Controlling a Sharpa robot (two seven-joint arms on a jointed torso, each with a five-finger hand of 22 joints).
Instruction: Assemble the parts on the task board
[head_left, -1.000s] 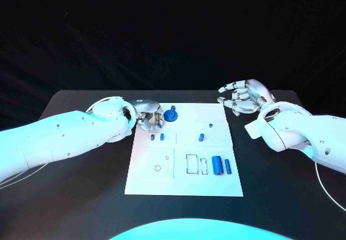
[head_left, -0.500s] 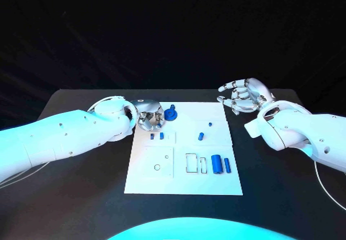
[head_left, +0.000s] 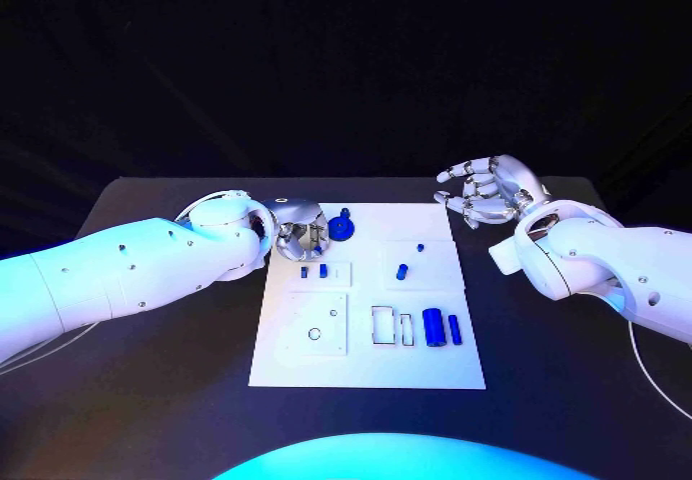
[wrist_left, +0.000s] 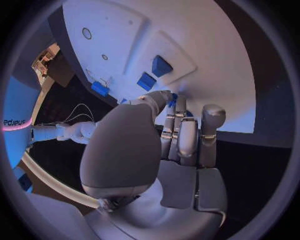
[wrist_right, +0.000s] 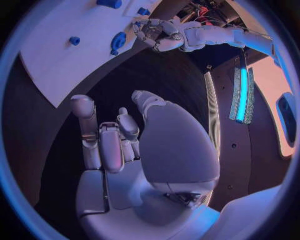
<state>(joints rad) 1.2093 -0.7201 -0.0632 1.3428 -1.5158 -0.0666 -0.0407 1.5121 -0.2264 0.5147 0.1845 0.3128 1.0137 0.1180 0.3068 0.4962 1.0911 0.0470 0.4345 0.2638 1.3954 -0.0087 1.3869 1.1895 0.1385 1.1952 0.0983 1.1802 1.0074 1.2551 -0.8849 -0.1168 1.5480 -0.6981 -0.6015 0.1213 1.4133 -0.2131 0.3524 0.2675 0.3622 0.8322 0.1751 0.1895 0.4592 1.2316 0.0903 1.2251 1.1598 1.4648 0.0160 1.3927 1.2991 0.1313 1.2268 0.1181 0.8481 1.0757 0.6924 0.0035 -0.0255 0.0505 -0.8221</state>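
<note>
The white task board (head_left: 361, 355) lies mid-table. At its far left corner my left hand (head_left: 299, 233) pinches a small blue piece beside a round blue part (head_left: 340, 228), which lies flat with a small peg at its top. In the left wrist view a sliver of the pinched blue piece (wrist_left: 172, 98) shows between my thumb and fingers. Two small blue pieces (head_left: 313, 271) sit just nearer on the board, and two blue cylinders (head_left: 441, 329) lie at the right. My right hand (head_left: 490, 192) hovers beyond the board's far right corner, fingers apart, holding nothing.
Two more small blue pieces (head_left: 404, 270) sit mid-board right. Rectangular slots (head_left: 384, 326) and round holes (head_left: 316, 335) mark the near half. The black table (head_left: 159, 380) spreads around the board. From the right wrist, the left hand (wrist_right: 153, 31) sits beside the round part (wrist_right: 118, 41).
The round blue part has stayed in place beside my left hand's fingers. My right hand has barely moved.
</note>
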